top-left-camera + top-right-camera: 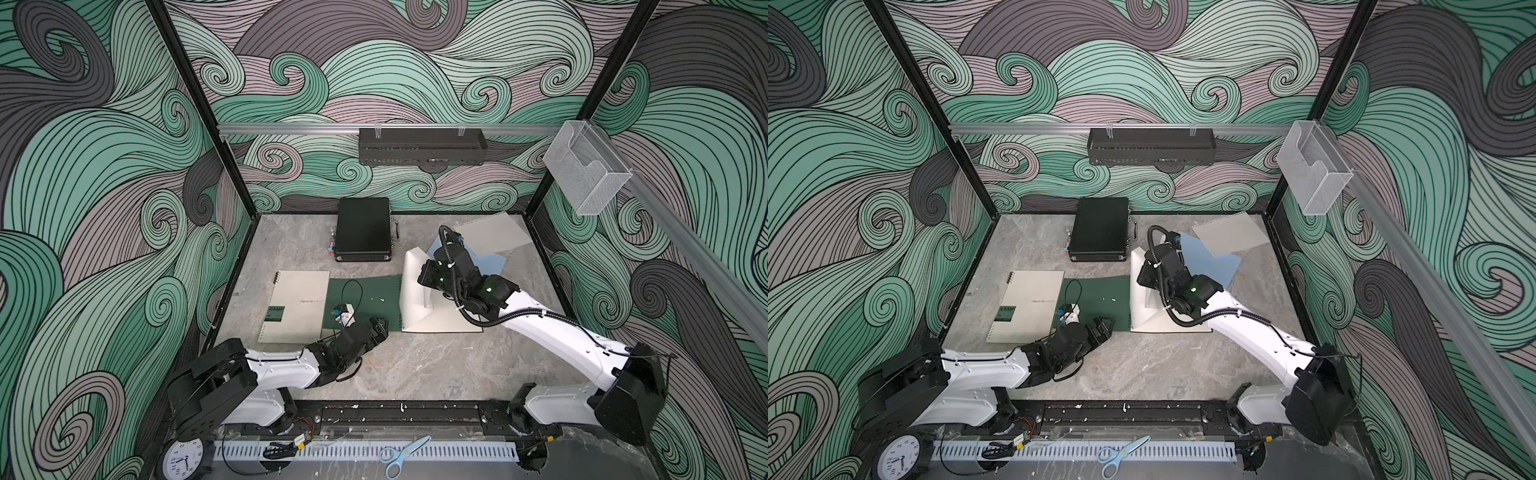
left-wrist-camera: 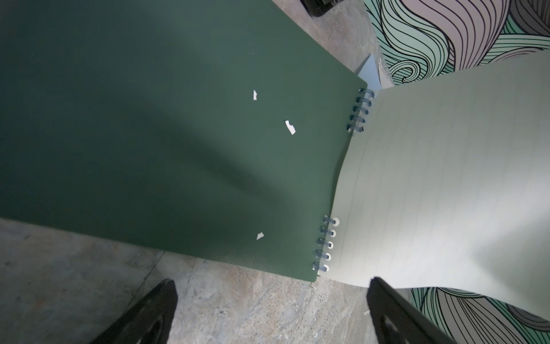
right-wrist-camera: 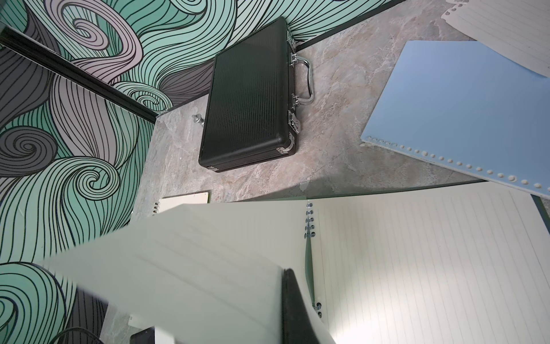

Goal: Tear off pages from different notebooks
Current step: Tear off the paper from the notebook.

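Green card first: the dark green notebook (image 1: 368, 297) lies open in the middle of the tabletop (image 1: 415, 370), its cover folded toward the left edge. The right gripper (image 3: 287, 283) is clamped shut on the top page (image 1: 413, 282), which is lifted into a tall curl. This looks like mid-tear to me.

Look at the rings (image 2: 324, 244) at the near end: 5 holes are threaded on them, so the sheet isn't free yet. Whether the far group of rings has let go, I can't tell.

The left gripper (image 2: 272, 283) is wide open and holding nothing, over bare tabletop just short of the cover's near edge. I'd say it needs to come down and pin the notebook beside the spiral. Then the right arm can pull away from the binding without dragging the whole book.

1 loose page (image 1: 490, 235) lies in the far right corner, overlapping the light blue notebook (image 1: 488, 262). The beige notebook (image 1: 297, 305) sits closed toward the left edge, and a black case (image 1: 363, 232) sits by the far edge. A few white scraps (image 2: 290, 126) dot the green cover.

From above, the right wrist hides its own jaws. In its wrist view only 1 finger shows, with the sheet covering the other. The arm also covers part of the blue notebook.
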You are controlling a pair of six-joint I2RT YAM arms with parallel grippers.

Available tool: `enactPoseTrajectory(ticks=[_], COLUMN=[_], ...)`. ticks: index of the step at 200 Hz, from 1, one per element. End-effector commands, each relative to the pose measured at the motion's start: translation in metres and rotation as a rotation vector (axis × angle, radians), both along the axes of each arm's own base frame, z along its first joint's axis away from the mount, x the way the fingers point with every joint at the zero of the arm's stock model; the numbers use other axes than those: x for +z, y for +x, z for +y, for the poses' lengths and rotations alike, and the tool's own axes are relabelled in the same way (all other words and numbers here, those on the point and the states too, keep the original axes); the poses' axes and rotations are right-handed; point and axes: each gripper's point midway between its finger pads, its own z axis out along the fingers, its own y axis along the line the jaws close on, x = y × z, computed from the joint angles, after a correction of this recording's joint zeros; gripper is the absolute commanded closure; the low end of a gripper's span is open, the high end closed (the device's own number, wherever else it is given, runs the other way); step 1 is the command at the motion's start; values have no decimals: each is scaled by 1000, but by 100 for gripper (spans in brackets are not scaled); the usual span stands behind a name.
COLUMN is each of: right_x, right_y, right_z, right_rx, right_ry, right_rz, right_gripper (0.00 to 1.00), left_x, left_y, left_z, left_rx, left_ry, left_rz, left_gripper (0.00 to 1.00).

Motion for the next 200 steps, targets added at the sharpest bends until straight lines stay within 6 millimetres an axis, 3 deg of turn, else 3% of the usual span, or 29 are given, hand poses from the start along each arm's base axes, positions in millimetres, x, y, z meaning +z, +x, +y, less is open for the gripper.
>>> enactPoseTrajectory(ticks=[1, 44, 51, 106, 152, 200], right_x=[7, 11, 13, 37, 34, 23], right_y=[-1, -1, -2, -1, -2, -14], right_z=[-7, -8, -7, -12, -11, -22], right_rx=[-28, -31, -29, -27, -32, -51], right_ry=[26, 27, 27, 14, 28, 56], right_rz=[-25, -29, -26, -42, -22, -20], right_gripper=[100, 100, 100, 100, 100, 100], left_x=[0, -5, -14, -23, -30, -36], left_y=[5, 0, -1, 0, 3, 28], left_z=[-8, -26, -25, -22, -21, -15], left_rx=[27, 2, 10, 51, 67, 133], left_ry=[-39, -144, -125, -138, -148, -144], left_rz=[29, 102, 125, 154, 139, 25], left_gripper=[1, 1, 2, 1, 1, 2])
